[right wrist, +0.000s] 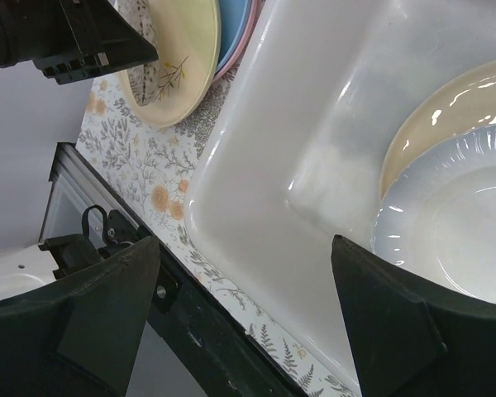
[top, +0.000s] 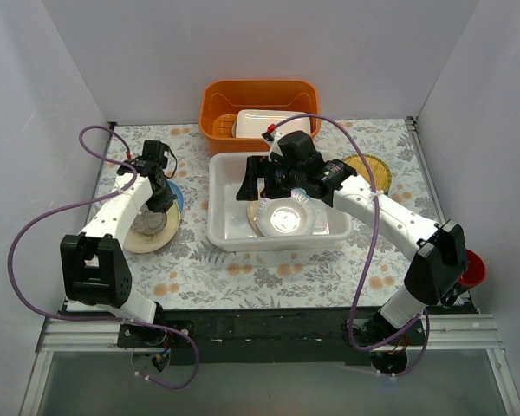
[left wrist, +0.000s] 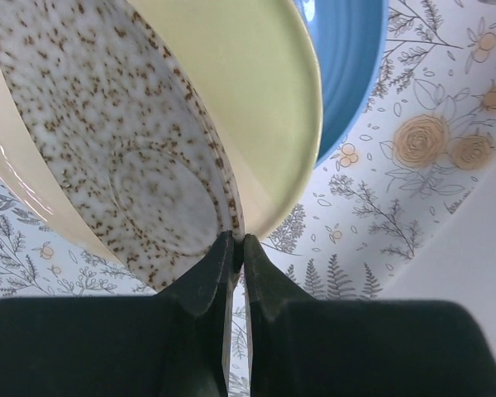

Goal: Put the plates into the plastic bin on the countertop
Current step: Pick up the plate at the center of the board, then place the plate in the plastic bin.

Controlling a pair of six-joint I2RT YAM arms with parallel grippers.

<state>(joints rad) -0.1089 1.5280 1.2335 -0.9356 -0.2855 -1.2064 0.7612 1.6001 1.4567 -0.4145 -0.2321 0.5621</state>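
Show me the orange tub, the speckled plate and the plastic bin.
orange tub [top: 260,94], top view, back wall.
speckled plate [left wrist: 107,141], left wrist view, speckled face.
plastic bin [right wrist: 314,107], right wrist view, bare inner wall.

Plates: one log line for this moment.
left gripper: shut on speckled plate | right gripper: open over bin | inside: white plate, cream plate

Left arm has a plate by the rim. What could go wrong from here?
The left end effector pinches only the very rim of the speckled plate, so it could pivot or slip onto the yellow plate beneath. The right end effector hangs open over the plastic bin, above the white plate, possibly blocking the left arm's way in.
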